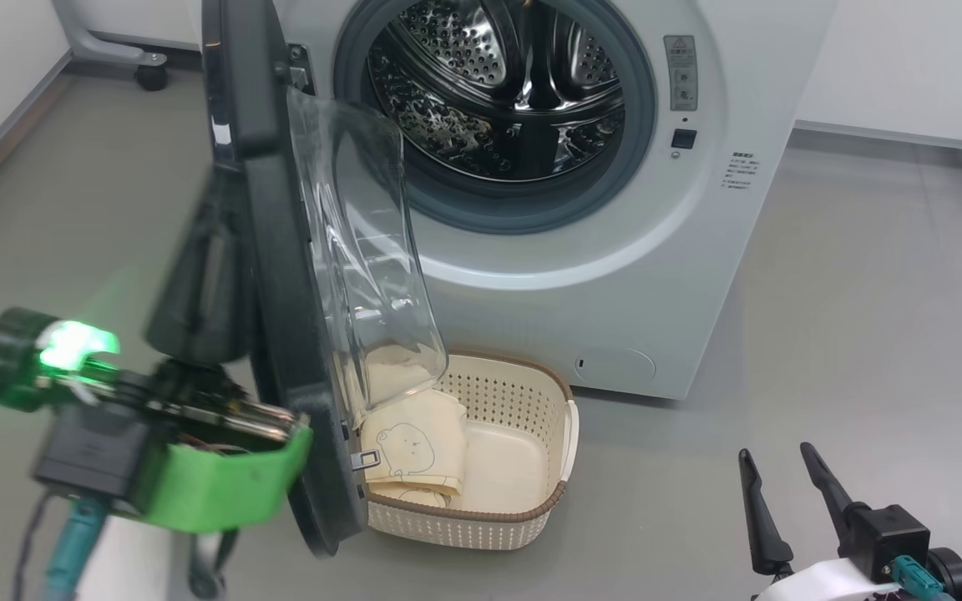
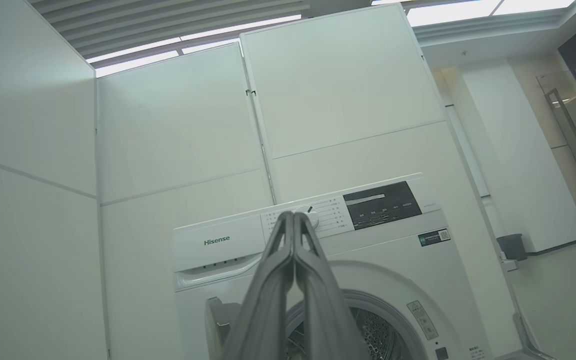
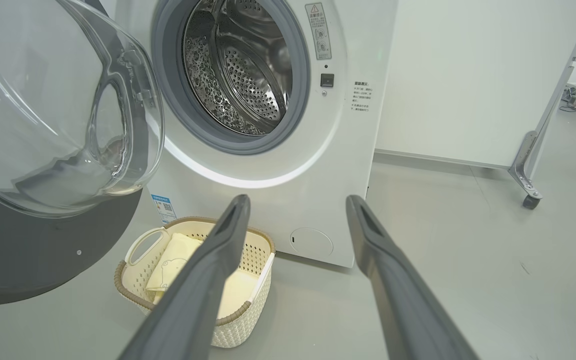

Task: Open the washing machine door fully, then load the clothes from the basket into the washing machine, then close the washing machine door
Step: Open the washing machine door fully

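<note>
The washing machine point(image 1: 665, 275) stands with its steel drum point(image 1: 506, 83) exposed. The washing machine door point(image 1: 281, 275) hangs open, edge-on to me, its clear glass bowl point(image 3: 58, 115) bulging toward the machine. Below it on the floor sits the basket point(image 1: 531, 509), with the cream clothes point(image 1: 414, 442) lying inside, a bear outline printed on top. My left gripper point(image 1: 212, 200) is shut with nothing in it, fingers pointing up beside the door's outer face; in the left wrist view the left gripper point(image 2: 294, 216) points at the control panel. My right gripper point(image 1: 773, 467) is open low at the right, and the right gripper point(image 3: 298, 200) faces the machine's lower right front.
Grey floor spreads to the right of the machine. White wall panels stand behind it. A wheeled metal frame leg point(image 3: 530, 175) stands at the far right, and another castor point(image 1: 149, 75) sits at the back left. A grey bin point(image 2: 512, 246) stands by the far wall.
</note>
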`<state>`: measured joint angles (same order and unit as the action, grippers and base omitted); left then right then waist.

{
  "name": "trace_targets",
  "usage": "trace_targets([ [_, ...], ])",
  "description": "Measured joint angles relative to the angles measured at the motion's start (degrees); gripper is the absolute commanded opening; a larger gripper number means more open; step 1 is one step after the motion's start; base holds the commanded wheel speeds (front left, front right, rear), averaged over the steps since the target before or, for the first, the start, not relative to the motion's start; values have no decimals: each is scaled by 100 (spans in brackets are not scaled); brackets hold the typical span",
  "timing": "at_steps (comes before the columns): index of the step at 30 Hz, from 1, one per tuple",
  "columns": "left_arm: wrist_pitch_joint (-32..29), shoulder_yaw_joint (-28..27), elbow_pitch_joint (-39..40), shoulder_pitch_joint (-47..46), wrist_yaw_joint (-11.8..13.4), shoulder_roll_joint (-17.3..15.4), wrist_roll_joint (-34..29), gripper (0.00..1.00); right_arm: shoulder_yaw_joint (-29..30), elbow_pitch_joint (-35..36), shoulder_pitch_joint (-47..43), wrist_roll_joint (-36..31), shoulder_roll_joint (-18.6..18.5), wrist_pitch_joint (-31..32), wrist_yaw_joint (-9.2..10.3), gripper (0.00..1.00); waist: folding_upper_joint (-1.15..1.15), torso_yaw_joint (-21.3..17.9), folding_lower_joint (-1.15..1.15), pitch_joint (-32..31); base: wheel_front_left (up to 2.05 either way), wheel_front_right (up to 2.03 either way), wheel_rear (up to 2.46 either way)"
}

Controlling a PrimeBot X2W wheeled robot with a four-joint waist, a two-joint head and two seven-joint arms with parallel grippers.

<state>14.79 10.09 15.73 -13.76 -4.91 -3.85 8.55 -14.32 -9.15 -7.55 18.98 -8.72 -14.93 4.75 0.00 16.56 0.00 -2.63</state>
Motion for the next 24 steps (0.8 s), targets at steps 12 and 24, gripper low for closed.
trace_targets([
  [12,-563,1660,-86,697,-194,74,387,0,45,-55,-5,-56,102,0,-59,100,0,-169,0,-66,0,0,0],
  [24,-1125,2127,-465,1235,-193,43,378,0,100,-66,-9,-103,141,0,-111,100,0,-172,0,-24,0,0,0],
])
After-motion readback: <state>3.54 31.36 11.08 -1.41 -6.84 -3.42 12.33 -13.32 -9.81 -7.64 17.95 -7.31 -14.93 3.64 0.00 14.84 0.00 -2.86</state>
